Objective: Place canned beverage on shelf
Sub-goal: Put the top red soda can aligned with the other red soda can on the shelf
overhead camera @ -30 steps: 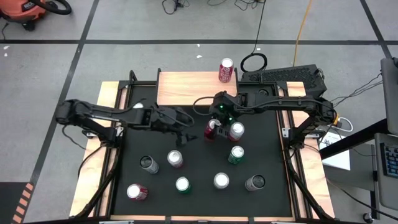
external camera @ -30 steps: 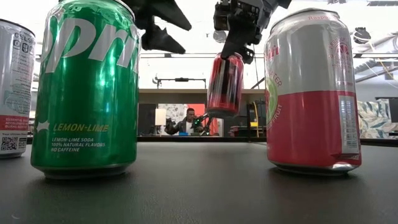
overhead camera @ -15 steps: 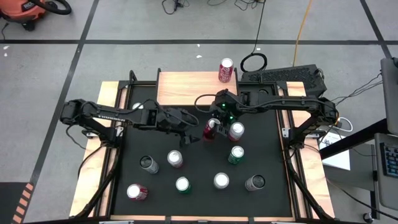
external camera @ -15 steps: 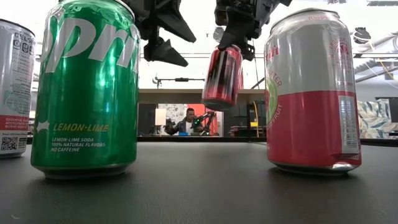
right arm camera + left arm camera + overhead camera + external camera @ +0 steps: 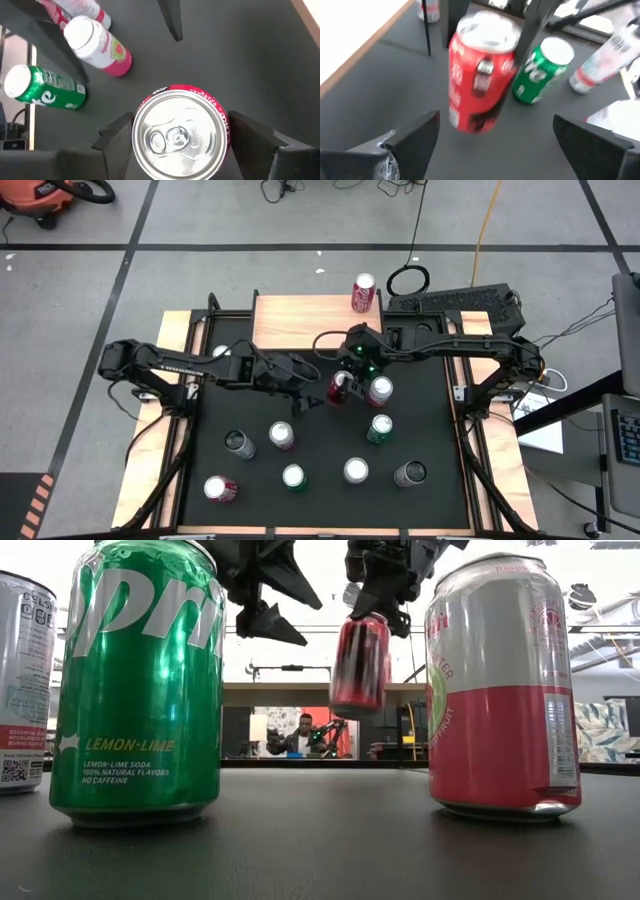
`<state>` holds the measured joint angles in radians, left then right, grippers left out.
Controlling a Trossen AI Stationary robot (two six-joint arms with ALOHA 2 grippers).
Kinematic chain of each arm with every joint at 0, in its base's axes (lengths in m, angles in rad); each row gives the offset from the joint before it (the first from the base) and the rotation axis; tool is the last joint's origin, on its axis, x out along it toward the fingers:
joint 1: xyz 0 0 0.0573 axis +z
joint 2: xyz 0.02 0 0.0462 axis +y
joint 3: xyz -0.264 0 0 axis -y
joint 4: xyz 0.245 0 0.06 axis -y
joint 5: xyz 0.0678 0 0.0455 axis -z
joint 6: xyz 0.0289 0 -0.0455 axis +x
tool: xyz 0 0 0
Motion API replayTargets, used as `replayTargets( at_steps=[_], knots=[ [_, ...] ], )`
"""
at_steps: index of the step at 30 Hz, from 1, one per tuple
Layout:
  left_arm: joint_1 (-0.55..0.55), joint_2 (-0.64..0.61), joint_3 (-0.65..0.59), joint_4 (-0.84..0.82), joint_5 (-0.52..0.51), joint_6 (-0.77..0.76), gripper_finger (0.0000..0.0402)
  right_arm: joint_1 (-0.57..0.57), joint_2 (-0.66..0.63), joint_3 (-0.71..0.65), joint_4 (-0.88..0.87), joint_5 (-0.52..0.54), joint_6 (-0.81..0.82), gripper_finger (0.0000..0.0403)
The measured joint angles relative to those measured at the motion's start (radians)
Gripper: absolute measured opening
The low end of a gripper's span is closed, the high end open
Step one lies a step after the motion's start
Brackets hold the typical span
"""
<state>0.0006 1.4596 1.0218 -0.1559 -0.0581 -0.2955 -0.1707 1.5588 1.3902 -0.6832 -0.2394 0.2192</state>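
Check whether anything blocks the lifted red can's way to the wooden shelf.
Nothing visible does. The right gripper holds the red aluminium can above the table; black tabletop lies between it and the light wooden shelf, whose one can stands at its right end.

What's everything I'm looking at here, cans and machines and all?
Shelf: one, light wood top, at the table's far edge.
Red can on the shelf: one, on its right end.
Black table: one, wooden side rails.
Standing cans: ten on the black table, green, red, pink-and-white and silver.
Held red can: one, lifted off the table, near the middle.
Person: one, seated in the room beyond the table.
Orange vacuum: one, on the floor, far left corner.
Left gripper: open, empty, beside the held red can.
Right gripper: shut on the held red can.
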Motion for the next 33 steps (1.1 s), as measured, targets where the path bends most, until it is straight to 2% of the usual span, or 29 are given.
replayTargets(
  at_steps=[13,24,28,33],
  knots=[
    [-0.003,0.005,0.000,-0.013,-0.006,-0.014,0.0389,0.001,0.120,0.000,-0.062,0.082,-0.063,0.0257],
    [-0.016,0.005,0.000,-0.062,0.019,-0.072,0.0389,0.000,0.164,0.000,-0.073,0.086,-0.084,0.0260],
    [-0.017,0.005,0.000,-0.087,0.023,-0.075,0.0389,0.001,0.175,0.003,-0.074,0.086,-0.090,0.0276],
    [-0.017,0.004,0.000,-0.101,0.038,-0.074,0.0389,0.006,0.171,0.002,-0.090,0.111,-0.153,0.0320]
  ],
)
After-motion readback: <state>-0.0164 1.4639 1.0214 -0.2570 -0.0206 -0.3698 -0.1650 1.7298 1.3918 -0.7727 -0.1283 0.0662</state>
